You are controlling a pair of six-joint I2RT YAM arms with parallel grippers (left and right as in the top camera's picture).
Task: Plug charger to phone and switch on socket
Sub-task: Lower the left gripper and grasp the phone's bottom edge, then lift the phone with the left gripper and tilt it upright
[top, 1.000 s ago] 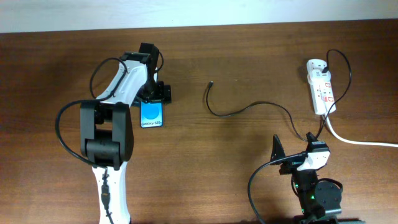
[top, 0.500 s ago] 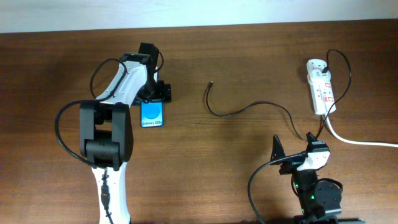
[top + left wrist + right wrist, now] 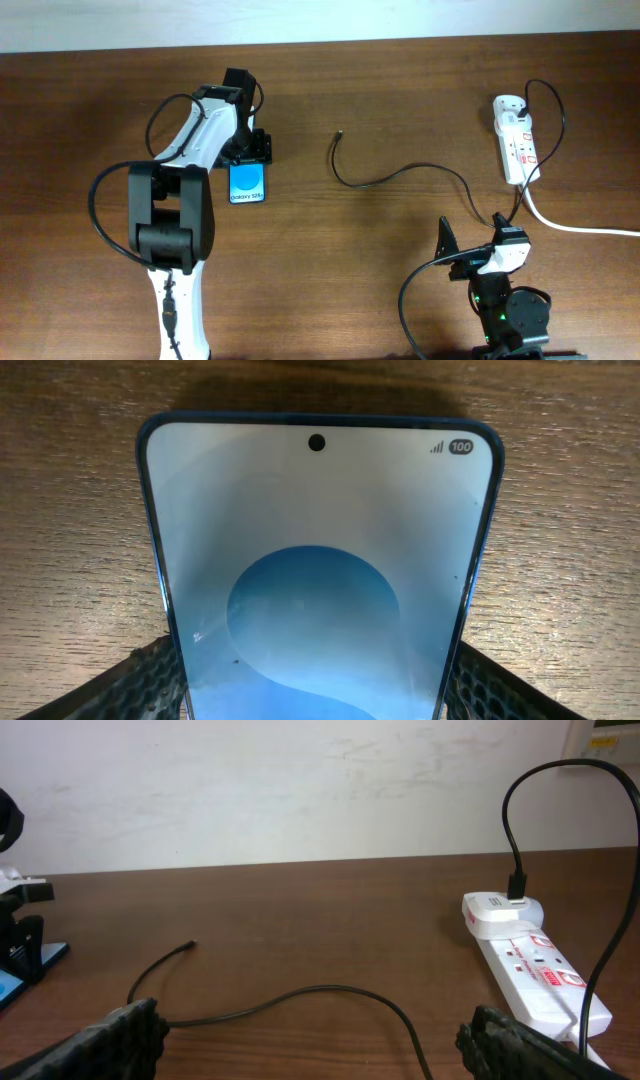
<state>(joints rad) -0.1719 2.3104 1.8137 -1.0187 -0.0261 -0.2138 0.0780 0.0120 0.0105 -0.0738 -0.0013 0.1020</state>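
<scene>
The phone [image 3: 247,184], blue screen up, lies on the table at the left; in the left wrist view [image 3: 318,560] it fills the frame. My left gripper [image 3: 250,152] is shut on its middle, with both jaws [image 3: 315,695] against its sides. The charger, a thin black cable [image 3: 420,167], curves across the middle of the table, its free connector [image 3: 341,132] lying loose; it also shows in the right wrist view [image 3: 320,988]. The white socket strip [image 3: 518,145] lies at the right [image 3: 530,965]. My right gripper [image 3: 470,232] is open and empty [image 3: 325,1050], near the front edge.
A thick white mains cord [image 3: 580,228] runs from the strip off the right edge. The black cable's other end is plugged into an adapter at the strip's far end [image 3: 515,885]. A pale wall stands behind the table.
The phone has shifted a little to the right. The right arm and the cable have not moved.
</scene>
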